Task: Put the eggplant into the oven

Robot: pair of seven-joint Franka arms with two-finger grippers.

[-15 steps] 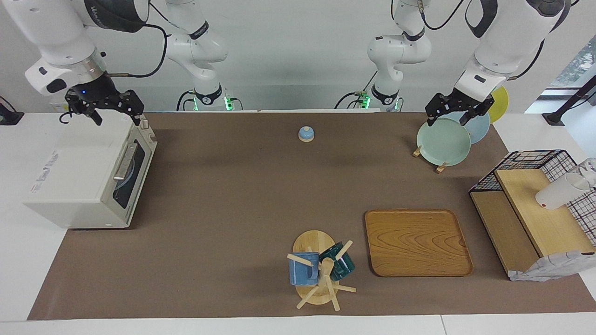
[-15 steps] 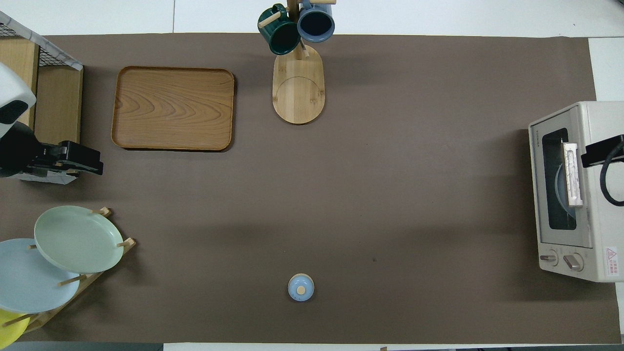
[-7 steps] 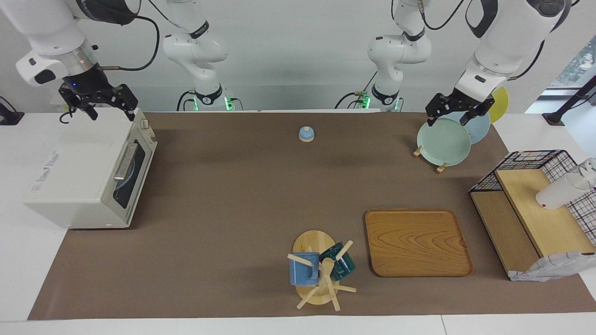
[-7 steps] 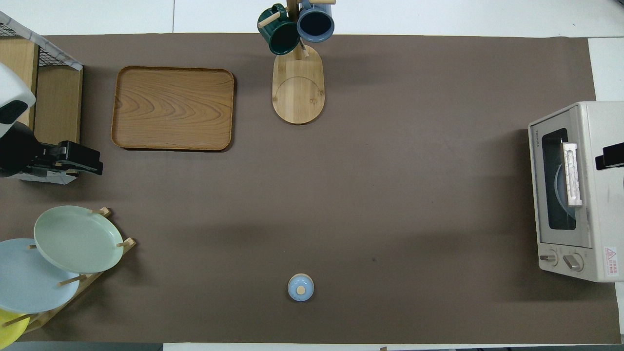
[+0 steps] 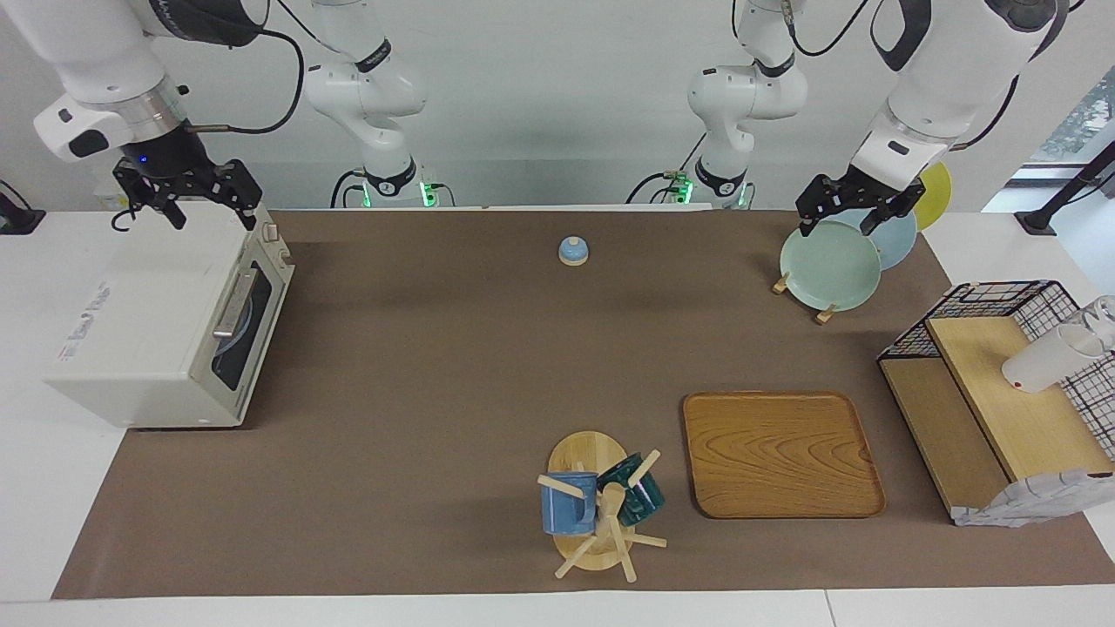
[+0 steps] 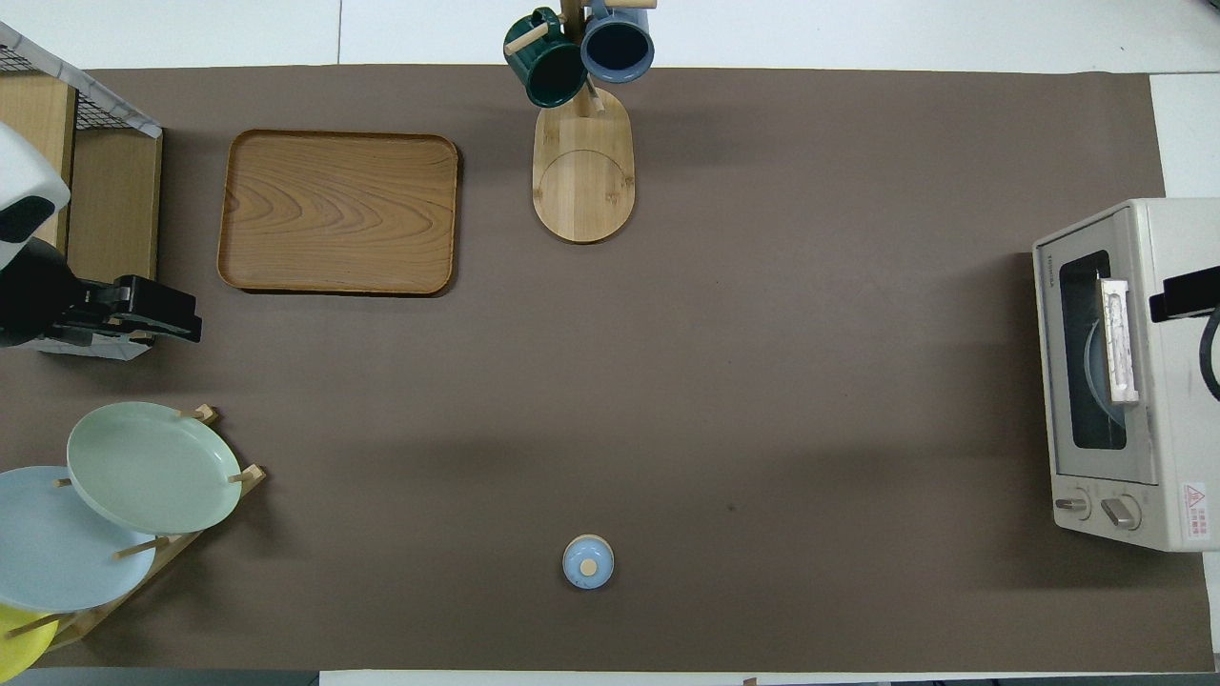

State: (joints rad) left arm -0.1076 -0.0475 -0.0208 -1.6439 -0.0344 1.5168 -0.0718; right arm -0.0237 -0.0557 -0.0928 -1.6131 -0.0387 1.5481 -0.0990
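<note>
The eggplant is out of view in both views. The off-white oven [image 5: 157, 322] stands at the right arm's end of the table with its glass door shut and the bar handle [image 6: 1117, 338] facing the table's middle. A pale blue plate shows dimly through the window. My right gripper [image 5: 218, 218] hangs open and empty over the oven's top, near the middle of its length; its black tip [image 6: 1182, 295] shows in the overhead view. My left gripper [image 5: 838, 225] waits open and empty above the table, farther out than the plate rack.
A rack holds a green plate [image 5: 829, 264], a blue one and a yellow one. A small blue lid [image 5: 572, 251] lies near the robots. A wooden tray [image 5: 780, 453], a mug tree [image 5: 601, 509] and a wire-mesh wooden shelf [image 5: 1002, 409] stand farther out.
The right gripper drew back from over the oven's door edge onto its top, then edged slightly toward the door again. The left arm has not moved.
</note>
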